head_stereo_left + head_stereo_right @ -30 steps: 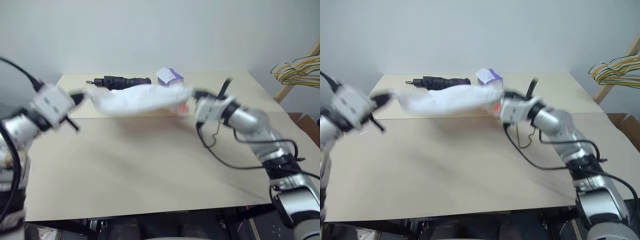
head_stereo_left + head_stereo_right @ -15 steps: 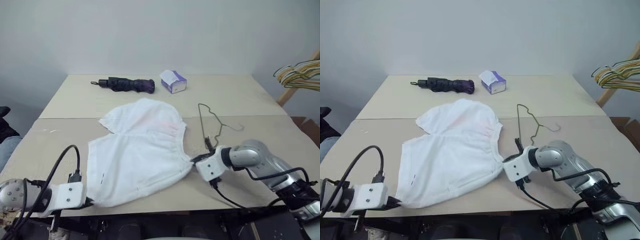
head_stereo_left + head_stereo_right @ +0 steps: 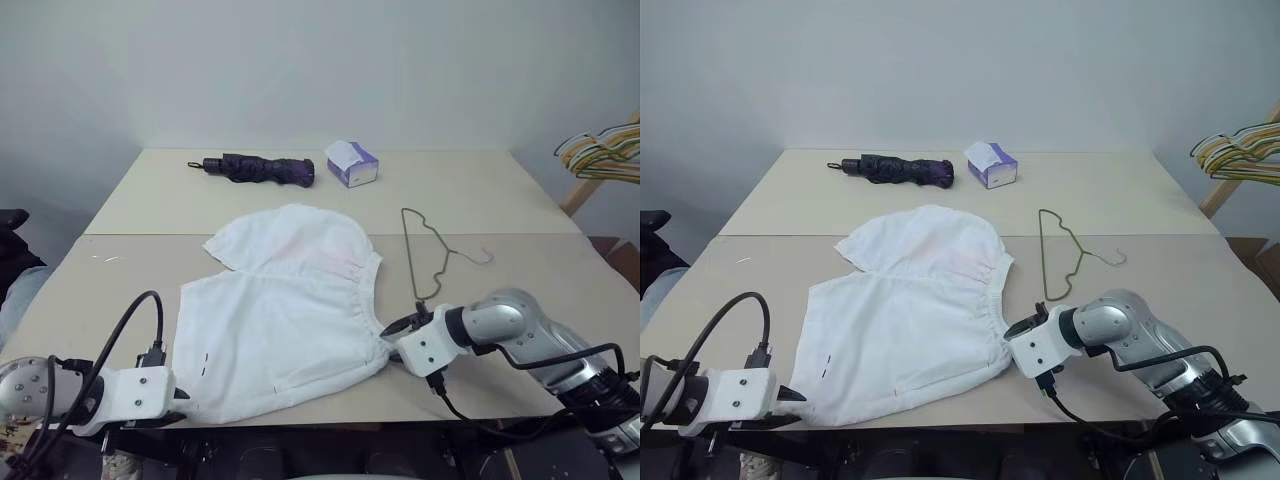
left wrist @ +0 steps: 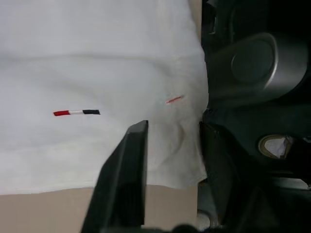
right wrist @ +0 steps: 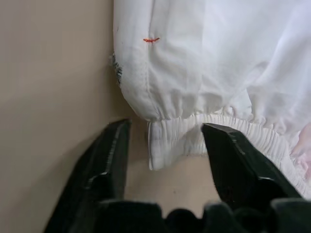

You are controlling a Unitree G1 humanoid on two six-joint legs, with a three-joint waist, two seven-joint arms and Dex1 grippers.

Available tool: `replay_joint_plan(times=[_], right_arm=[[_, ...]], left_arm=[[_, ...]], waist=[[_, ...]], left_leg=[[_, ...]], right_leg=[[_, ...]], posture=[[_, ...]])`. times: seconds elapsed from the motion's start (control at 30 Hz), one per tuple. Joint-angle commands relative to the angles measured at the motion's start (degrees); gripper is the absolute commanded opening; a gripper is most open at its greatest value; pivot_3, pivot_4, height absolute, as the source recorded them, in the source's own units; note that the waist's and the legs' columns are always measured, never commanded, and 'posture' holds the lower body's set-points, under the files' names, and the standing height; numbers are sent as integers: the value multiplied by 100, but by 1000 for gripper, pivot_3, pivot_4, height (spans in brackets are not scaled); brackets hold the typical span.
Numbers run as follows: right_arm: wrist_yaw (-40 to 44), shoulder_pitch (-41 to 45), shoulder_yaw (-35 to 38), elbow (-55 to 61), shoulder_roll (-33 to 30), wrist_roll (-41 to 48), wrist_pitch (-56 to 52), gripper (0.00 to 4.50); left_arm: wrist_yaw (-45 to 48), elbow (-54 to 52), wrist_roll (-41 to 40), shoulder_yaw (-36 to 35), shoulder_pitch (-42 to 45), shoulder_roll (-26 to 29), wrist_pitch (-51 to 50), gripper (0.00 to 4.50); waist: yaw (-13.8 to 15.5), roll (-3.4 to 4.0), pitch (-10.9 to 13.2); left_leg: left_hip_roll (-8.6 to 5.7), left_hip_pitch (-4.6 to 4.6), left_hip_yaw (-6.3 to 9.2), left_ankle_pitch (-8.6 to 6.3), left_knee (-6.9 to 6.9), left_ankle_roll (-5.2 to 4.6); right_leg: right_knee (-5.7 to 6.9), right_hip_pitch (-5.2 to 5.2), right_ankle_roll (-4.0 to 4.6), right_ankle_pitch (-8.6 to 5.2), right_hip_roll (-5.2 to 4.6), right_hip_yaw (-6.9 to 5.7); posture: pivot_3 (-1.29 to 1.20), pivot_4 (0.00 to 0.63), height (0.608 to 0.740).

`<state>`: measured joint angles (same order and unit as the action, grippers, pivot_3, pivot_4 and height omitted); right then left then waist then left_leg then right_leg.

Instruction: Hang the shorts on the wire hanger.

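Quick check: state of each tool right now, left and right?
Left tool: open, fingers astride a corner of the shorts, not clamping it.
Right tool: open, fingers either side of the waistband end, holding nothing.

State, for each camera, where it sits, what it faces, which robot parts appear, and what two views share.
Head pair: above the table, looking down on the shorts, wire hanger, both arms.
Left wrist: along the open left gripper at a shorts hem.
Right wrist: along the open right gripper at the waistband.
Shared: both wrist views show the shorts.
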<state>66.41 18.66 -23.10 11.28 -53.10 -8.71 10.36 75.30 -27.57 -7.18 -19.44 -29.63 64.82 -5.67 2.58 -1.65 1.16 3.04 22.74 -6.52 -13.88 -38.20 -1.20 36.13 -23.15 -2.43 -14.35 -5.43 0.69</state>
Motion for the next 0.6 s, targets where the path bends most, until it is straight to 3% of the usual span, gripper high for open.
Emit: replay_joint_plan(times=[0.03,0.07,0.2,0.4,0.6], right_arm=[[187,-37,477,275,-202,420,-215,4177],[249,-60,587,313,-259,547,-298,4471],[443,-146,1030,462,-475,1078,-692,4500],[229,68,1589,431,-369,1693,-1964,4500],[-691,595,1588,-1,351,1628,-3557,4500]], left_arm=[[209,183,-141,-448,134,138,73,3005],[247,253,-156,-533,165,148,64,3309],[319,458,-235,-820,282,103,56,4488],[-135,544,-898,-1074,1113,-249,-356,4488],[-927,435,-1605,-748,2358,-759,-1108,4488]], waist=[[0,0,0],[-1,0,0],[-1,1,1],[2,0,0],[0,-2,-2]], left_leg=[[0,0,0,0,0,0],[0,0,0,0,0,0],[0,1,0,-1,0,-1],[2,-1,1,-1,-1,0],[0,4,2,-1,-3,0]], right_leg=[[0,0,1,-1,0,0],[-1,0,0,-1,0,0],[-2,0,-1,-2,-1,0],[0,0,-2,-1,-1,-1],[3,0,-11,5,2,1]], posture=[[139,0,740],[138,0,740],[135,0,740],[132,0,740],[120,0,740]])
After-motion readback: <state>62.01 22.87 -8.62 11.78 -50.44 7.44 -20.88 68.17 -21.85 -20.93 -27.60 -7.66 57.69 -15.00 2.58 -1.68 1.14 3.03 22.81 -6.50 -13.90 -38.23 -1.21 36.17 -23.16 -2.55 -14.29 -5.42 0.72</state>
